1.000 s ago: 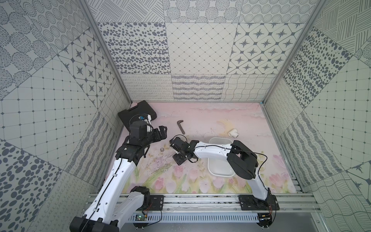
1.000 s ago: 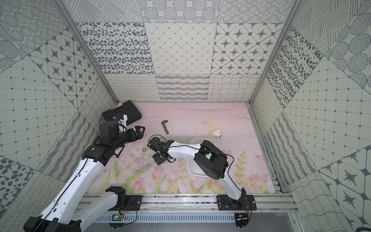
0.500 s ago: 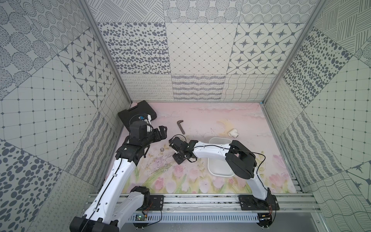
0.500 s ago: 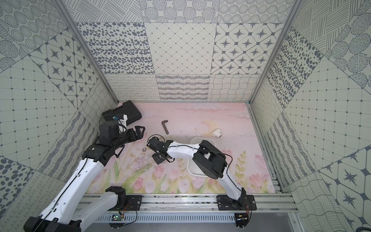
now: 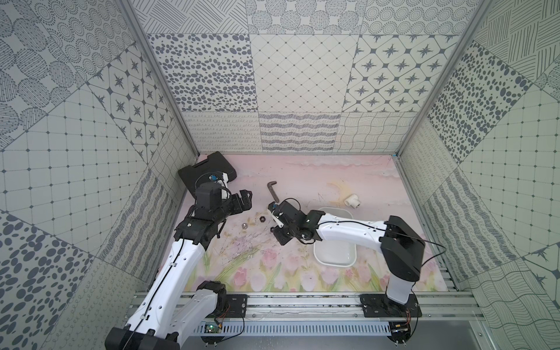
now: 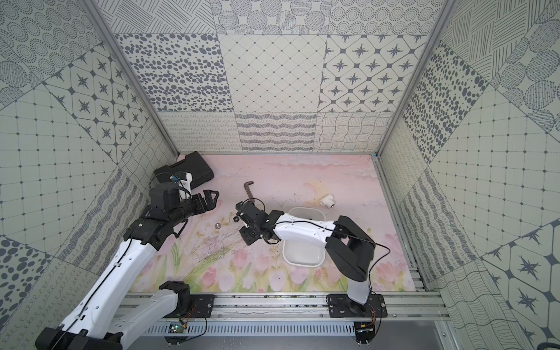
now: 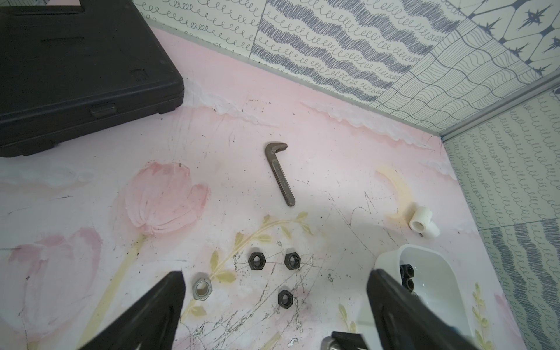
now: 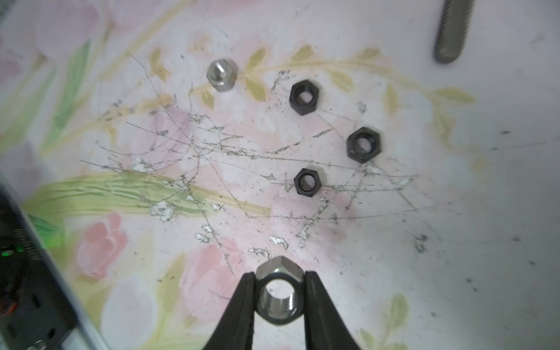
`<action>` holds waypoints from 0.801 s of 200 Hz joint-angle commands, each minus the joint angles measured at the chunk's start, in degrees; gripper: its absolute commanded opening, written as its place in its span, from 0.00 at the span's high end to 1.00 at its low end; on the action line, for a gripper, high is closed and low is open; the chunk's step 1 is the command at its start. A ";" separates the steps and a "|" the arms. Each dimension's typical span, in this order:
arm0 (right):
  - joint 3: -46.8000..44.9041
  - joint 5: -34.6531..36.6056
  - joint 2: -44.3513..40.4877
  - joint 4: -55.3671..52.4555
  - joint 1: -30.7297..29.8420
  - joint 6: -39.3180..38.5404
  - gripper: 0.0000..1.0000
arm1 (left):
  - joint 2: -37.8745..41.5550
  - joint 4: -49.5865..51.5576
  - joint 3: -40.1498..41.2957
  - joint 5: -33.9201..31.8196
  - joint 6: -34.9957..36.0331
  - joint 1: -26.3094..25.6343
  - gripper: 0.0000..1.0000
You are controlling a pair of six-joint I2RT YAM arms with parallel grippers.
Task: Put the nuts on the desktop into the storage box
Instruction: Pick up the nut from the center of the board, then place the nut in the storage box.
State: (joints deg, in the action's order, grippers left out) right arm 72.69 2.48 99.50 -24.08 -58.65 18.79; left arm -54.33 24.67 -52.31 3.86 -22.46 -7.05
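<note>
Gripping 1 silver hex nut (image 8: 278,298) by 2 opposite flats, the right fingers (image 8: 239,315) are clenched, and the nut's threaded bore faces the wrist camera. Beyond it, loose on the surface (image 8: 454,242), lie 3 black hex nuts (image 8: 308,182) and 1 silver hex nut (image 8: 222,75), each apart from the others. The left fingers (image 7: 145,315) are spread wide and released, holding nothing, above the same cluster. The storage box (image 5: 335,253), a shallow glossy white tray with rounded corners, sits to the right of the cluster, partly under the right arm (image 5: 348,235); at least 2 black nuts (image 7: 407,277) lie inside it. The surface is printed with tulips along its near edge and pale pink sky farther back, and is scored with dark scratches around the nuts. Farther off lie a toothed L-shaped metal bar (image 7: 280,174), a white pipe elbow (image 7: 423,223) and, in the far left corner, a black case (image 7: 75,75). Patterned grey-and-white panels (image 5: 303,75) wall the cell on 3 sides.
</note>
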 commanded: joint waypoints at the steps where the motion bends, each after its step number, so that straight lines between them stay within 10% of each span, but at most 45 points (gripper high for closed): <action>1: -5.11 0.91 -9.68 4.03 4.12 1.46 0.81 | 0.29 -0.41 0.11 -0.70 0.40 -0.01 0.01; 71: -22.02 7.44 -28.94 -12.33 13.78 4.15 0.79 | 0.34 -0.32 0.35 -0.79 0.28 -0.08 0.01; 160: -25.85 8.51 -19.07 -12.14 15.90 6.53 0.79 | 0.18 -0.58 0.34 -0.83 0.22 -0.07 0.01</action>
State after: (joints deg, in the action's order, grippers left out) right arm 45.87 9.72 77.93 -38.37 -43.44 24.64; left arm -54.30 24.67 -52.31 3.84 -22.46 -7.05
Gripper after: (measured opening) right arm 0.274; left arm 0.990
